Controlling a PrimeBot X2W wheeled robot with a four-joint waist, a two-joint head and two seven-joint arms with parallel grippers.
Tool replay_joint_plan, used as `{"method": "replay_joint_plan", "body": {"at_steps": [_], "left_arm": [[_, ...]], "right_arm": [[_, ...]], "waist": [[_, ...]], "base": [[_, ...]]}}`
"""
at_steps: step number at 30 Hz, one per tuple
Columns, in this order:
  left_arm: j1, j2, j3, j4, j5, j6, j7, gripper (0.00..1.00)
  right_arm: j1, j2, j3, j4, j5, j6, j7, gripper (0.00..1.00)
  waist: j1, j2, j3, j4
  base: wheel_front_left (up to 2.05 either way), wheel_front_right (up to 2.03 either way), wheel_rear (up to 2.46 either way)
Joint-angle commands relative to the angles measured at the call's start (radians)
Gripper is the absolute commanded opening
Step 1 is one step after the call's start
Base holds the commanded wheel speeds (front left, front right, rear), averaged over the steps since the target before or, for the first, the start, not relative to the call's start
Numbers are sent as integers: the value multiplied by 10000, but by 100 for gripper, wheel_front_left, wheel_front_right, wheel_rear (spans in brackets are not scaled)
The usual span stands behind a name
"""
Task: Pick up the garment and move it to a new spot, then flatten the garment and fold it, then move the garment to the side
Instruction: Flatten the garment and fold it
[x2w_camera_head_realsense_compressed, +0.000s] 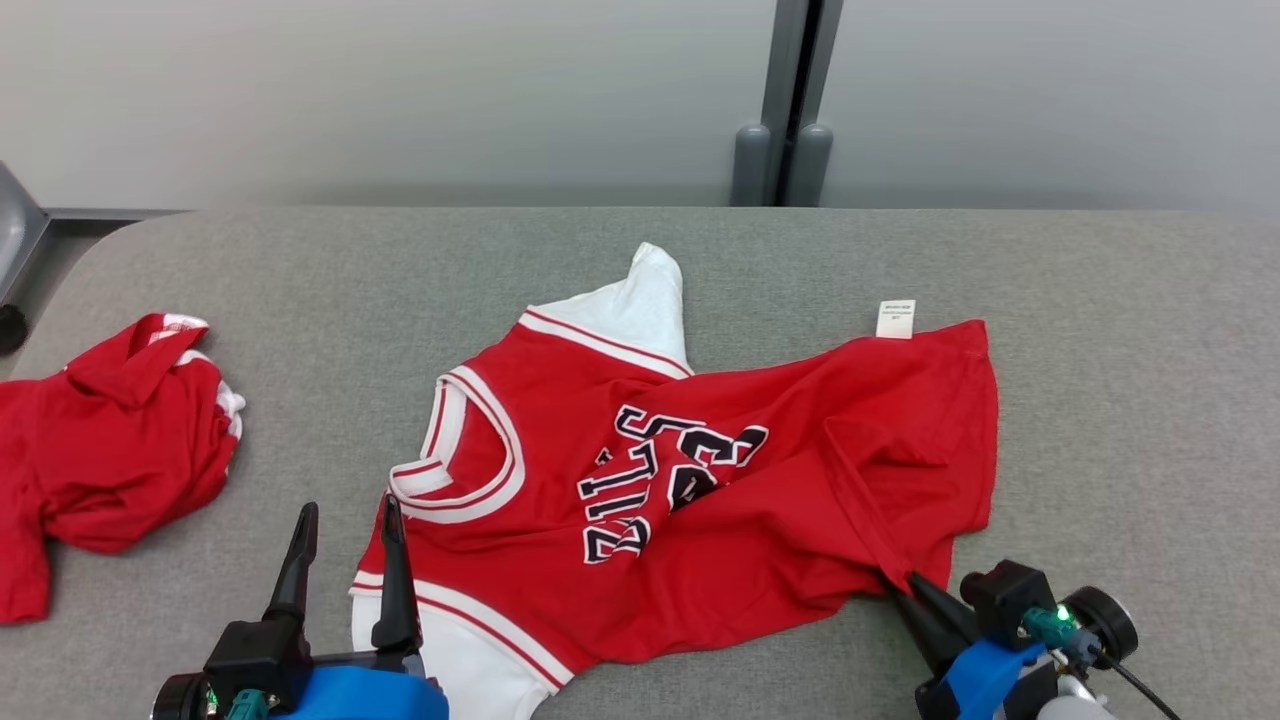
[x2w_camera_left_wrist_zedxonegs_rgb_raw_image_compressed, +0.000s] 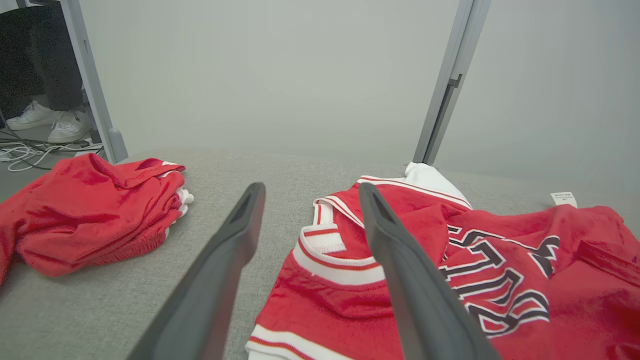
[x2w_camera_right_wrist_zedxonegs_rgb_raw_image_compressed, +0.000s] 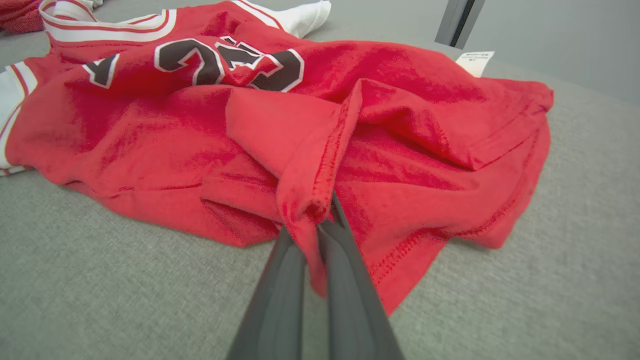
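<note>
The garment (x2w_camera_head_realsense_compressed: 700, 480) is a red jersey with white trim and black lettering, lying crumpled across the middle of the grey table; it shows in the left wrist view (x2w_camera_left_wrist_zedxonegs_rgb_raw_image_compressed: 450, 280) and the right wrist view (x2w_camera_right_wrist_zedxonegs_rgb_raw_image_compressed: 250, 125) too. My right gripper (x2w_camera_head_realsense_compressed: 897, 585) is at its near right hem, shut on a pinched fold of red cloth (x2w_camera_right_wrist_zedxonegs_rgb_raw_image_compressed: 312, 220). My left gripper (x2w_camera_head_realsense_compressed: 345, 520) stands open by the collar and near sleeve, one finger (x2w_camera_left_wrist_zedxonegs_rgb_raw_image_compressed: 400, 270) over the jersey's shoulder, nothing between its fingers.
A second red garment (x2w_camera_head_realsense_compressed: 110, 440) lies bunched at the table's left edge. A white label (x2w_camera_head_realsense_compressed: 895, 318) sticks out of the jersey's far hem. A grey post (x2w_camera_head_realsense_compressed: 790, 100) stands behind the table. A person's shoes (x2w_camera_left_wrist_zedxonegs_rgb_raw_image_compressed: 50, 122) are on the floor at far left.
</note>
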Motion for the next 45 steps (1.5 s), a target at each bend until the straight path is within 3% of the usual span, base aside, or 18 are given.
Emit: {"method": "replay_joint_plan", "body": {"at_steps": [1,15,21,22,23,24,35,41,45], "left_arm": [[106,-4,-19,-2,-52,-39,-3,100],[389,-2,193,93,84,-216,-3,100],[483,-4,288,101,142,-241,-3,100],[509,-4,312,93,159,-252,-3,100],[519,-4,328,88,166,-259,-3,100],[519,-4,333,87,176,-266,-3,100],[466,-4,332,57,210,-292,-3,100],[394,-6,418,70,255,-322,-3,100],[256,-4,453,32,282,-282,-3,100]], "right_arm": [[459,-167,214,-338,323,1,-4,0],[2366,-1364,888,-1952,2385,1,93,0],[2938,-1956,544,-2275,3179,1,231,0],[2996,-1986,492,-2277,3266,1,267,10],[3024,-2019,426,-2281,3338,1,300,72],[3035,-2034,382,-2287,3378,1,336,100],[2758,-1821,-314,-2673,2801,1,28,100],[2101,-1402,-961,-2741,2100,1,-10,100],[1229,-1068,-861,-2378,1421,1,-14,100]], "waist": [[1,1,-234,-293],[1,1,-471,-746],[1,1,-565,-811],[1,1,-574,-834],[1,1,-581,-859],[1,1,-586,-874],[1,1,-592,-789],[1,1,-500,-736],[1,1,-392,-734]], "base": [[0,0,0],[0,0,0],[0,0,0],[0,0,0],[0,0,0],[0,0,0],[0,0,0],[0,0,0],[0,0,0]]}}
